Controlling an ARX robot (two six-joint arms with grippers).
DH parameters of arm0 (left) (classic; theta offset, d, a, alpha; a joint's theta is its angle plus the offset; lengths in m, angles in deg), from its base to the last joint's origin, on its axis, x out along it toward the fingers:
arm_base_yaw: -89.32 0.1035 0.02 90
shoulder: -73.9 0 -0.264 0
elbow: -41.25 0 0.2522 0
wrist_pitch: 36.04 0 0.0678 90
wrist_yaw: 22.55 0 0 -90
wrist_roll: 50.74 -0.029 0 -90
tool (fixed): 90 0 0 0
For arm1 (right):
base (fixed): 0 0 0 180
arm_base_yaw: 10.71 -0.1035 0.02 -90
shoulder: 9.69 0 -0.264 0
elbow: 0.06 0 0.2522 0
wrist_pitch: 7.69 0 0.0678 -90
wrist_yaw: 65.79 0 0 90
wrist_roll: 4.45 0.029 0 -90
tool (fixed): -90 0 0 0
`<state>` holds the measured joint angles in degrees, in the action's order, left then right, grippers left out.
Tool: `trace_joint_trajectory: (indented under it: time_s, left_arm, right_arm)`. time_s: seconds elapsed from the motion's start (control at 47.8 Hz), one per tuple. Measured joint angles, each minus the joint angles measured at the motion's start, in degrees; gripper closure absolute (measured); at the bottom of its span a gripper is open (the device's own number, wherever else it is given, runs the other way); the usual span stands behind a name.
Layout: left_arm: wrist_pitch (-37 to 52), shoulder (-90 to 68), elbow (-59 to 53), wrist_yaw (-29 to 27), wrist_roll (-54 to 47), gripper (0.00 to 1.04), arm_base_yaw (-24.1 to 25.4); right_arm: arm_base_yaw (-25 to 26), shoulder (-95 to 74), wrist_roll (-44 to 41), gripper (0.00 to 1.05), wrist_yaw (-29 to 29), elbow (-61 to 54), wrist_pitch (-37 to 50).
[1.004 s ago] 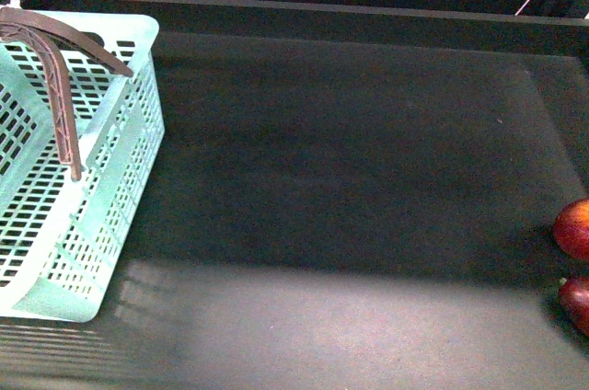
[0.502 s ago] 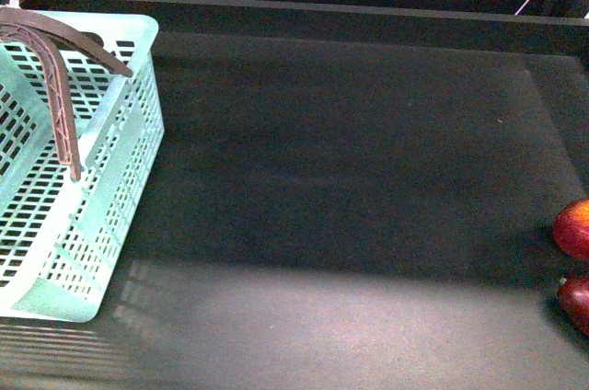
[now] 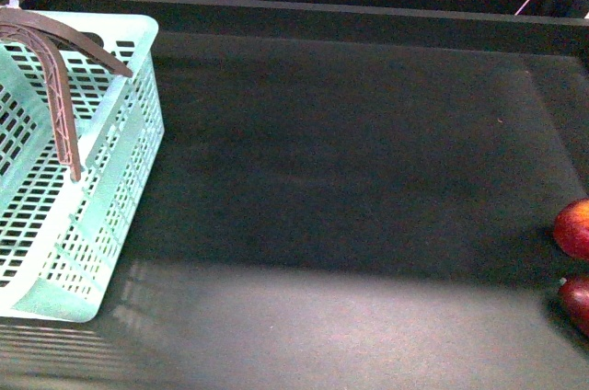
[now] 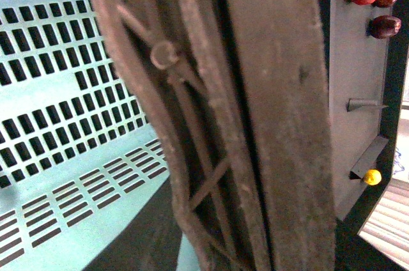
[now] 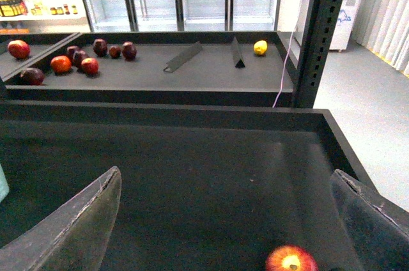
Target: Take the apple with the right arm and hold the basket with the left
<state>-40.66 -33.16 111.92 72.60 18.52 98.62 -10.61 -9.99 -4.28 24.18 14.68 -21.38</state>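
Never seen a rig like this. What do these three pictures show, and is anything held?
This is a robot with two arms, each ending in a gripper. The front picture comes from its body: a dark table, a mint-green basket at left, a red apple and a darker apple at the right edge. The left wrist camera sits close against the basket's brown handle; the left gripper itself does not show. The right wrist camera looks out past the right gripper, open, with the red apple between its fingers, untouched.

- No legible text, brand or number in any view.
- Shelf packaging (image 5: 16, 7) at ten o'clock, right wrist view: print too small to read.
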Motion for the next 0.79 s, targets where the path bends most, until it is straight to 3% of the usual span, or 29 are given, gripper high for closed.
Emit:
trace_joint_trajectory:
  time_s: [0.084, 0.146, 0.418, 0.795]
  left_arm:
    - [-0.7, 0.0, 0.9, -0.2, 0.7, 0.82, -0.3]
    - [-1.1, 0.0, 1.0, -0.1, 2.6, 0.88, -0.5]
    - [-2.6, 4.3, -0.3, 0.9, 1.9, 0.88, -4.7]
    - [-5.9, 15.4, -2.8, 1.9, 1.5, 0.88, -17.1]
  right_arm:
    - [0.0, 0.0, 0.0, 0.09, 0.0, 0.0, 0.0]
    - [0.0, 0.0, 0.0, 0.09, 0.0, 0.0, 0.0]
    - [0.0, 0.0, 0.0, 0.09, 0.0, 0.0, 0.0]
    - [0.0, 0.0, 0.0, 0.09, 0.0, 0.0, 0.0]
